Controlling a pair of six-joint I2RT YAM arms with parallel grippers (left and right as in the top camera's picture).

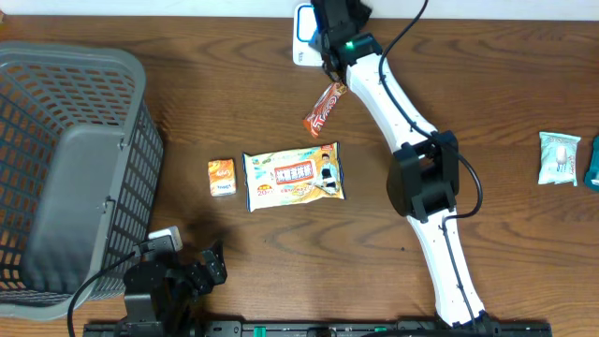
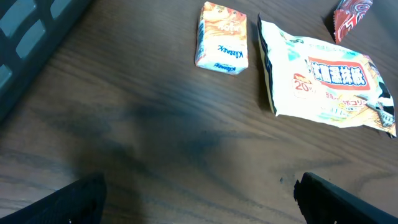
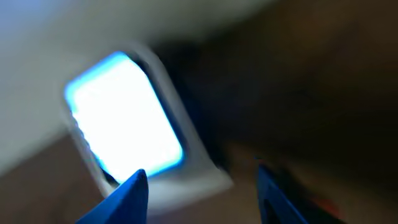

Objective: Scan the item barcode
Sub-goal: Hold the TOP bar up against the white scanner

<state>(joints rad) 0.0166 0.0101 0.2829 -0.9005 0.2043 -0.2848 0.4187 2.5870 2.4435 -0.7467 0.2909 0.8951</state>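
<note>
A dark wooden table (image 1: 487, 94) fills my view. My right gripper (image 3: 200, 186) is at its far edge, its blue fingertips (image 3: 134, 193) spread apart with nothing between them, facing the glowing scanner (image 3: 124, 118). The orange-red snack bar (image 1: 325, 109) sits slanted just near of that gripper; I cannot tell if they touch. My left gripper (image 2: 202, 199) is wide open and empty at the near left. Beyond it lie a tissue pack (image 2: 222, 38) and a wipes pouch (image 2: 329, 84), with a grey basket (image 1: 56, 159) to the left.
</note>
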